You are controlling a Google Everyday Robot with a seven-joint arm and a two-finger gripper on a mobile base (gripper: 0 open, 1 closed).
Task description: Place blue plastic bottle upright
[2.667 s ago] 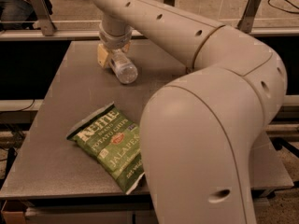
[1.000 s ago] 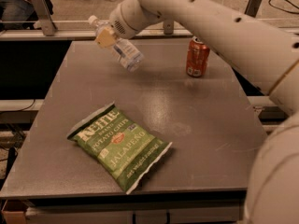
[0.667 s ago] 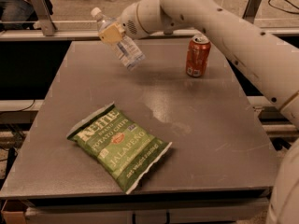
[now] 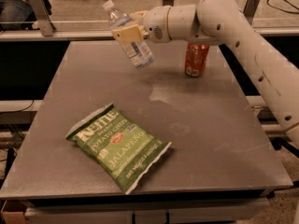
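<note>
Gripper (image 4: 128, 31) is up over the far-left part of the grey table (image 4: 210, 125). Its tan fingers (image 4: 125, 33) are clamped across the upper body of the blue plastic bottle (image 4: 139, 54), just below the shoulder. Bottle hangs clear of the tabletop, touching nothing but the gripper. Long axis is tilted, not vertical: white cap (image 4: 108, 4) up and to the left, base down and to the right. So the base is already the low end, as needed. Judging from that, next move wants a wrist turn to bring the axis plumb, then a straight descent till the base sits flat, then release. Single arm (image 4: 224, 17) reaches in from the right side of the view.

Nearby:
- Orange-red soda can (image 4: 196, 59) stands upright on the far side, top partly hidden behind the arm. It's right of the bottle's base, near but apart.
- Green Kettle jalapeño chips bag (image 4: 119, 146) lies flat at front-left, well apart from the bottle.

Table patch approx under the bottle looks bare, so nothing seems to block a set-down there. Risks, imo: letting go w/ any tilt remaining and the light bottle tips over, or drifting right and nudging the can.
</note>
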